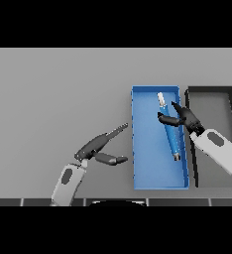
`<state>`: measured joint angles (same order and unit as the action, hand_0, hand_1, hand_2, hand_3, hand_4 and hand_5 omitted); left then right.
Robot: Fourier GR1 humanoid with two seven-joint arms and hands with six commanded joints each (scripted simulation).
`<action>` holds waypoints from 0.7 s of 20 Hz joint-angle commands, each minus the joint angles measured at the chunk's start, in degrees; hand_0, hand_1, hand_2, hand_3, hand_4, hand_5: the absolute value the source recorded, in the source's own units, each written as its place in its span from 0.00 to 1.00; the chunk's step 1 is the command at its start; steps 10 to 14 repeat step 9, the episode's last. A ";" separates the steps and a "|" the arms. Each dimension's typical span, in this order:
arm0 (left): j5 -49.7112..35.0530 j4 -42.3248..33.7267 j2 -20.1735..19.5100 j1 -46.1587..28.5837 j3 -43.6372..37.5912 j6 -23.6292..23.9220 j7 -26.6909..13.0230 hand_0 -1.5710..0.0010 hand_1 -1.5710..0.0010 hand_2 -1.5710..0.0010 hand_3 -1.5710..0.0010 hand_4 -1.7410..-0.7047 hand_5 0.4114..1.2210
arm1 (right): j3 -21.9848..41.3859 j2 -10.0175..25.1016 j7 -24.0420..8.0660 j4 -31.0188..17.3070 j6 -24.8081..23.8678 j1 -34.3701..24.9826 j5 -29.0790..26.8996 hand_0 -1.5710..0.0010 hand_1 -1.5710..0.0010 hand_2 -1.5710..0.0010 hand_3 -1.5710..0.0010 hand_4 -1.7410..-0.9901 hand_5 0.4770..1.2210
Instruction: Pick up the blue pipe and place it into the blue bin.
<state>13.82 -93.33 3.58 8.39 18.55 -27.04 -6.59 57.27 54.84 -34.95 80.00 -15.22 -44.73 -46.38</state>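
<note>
The blue pipe (171, 133), with a pale tip at its far end and a dark near end, lies lengthwise inside the blue bin (145, 163), along its right side. My right hand (185, 117) is over the bin's right wall beside the pipe's upper half. Its fingers are spread and its thumb reaches left across the pipe; I cannot tell whether it touches. My left hand (95, 147) rests open on the table just left of the bin, fingers stretched toward it.
A dark grey bin (230, 99) stands directly right of the blue bin, and my right forearm (222, 151) crosses over it. The grey table (53, 99) stretches to the left and back.
</note>
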 commanded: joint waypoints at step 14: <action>0.02 0.12 -0.08 -0.53 0.47 -0.45 0.83 1.00 1.00 1.00 1.00 0.83 0.02 | 1.21 0.75 0.48 -0.48 1.83 -0.56 -0.31 1.00 1.00 1.00 1.00 0.96 0.22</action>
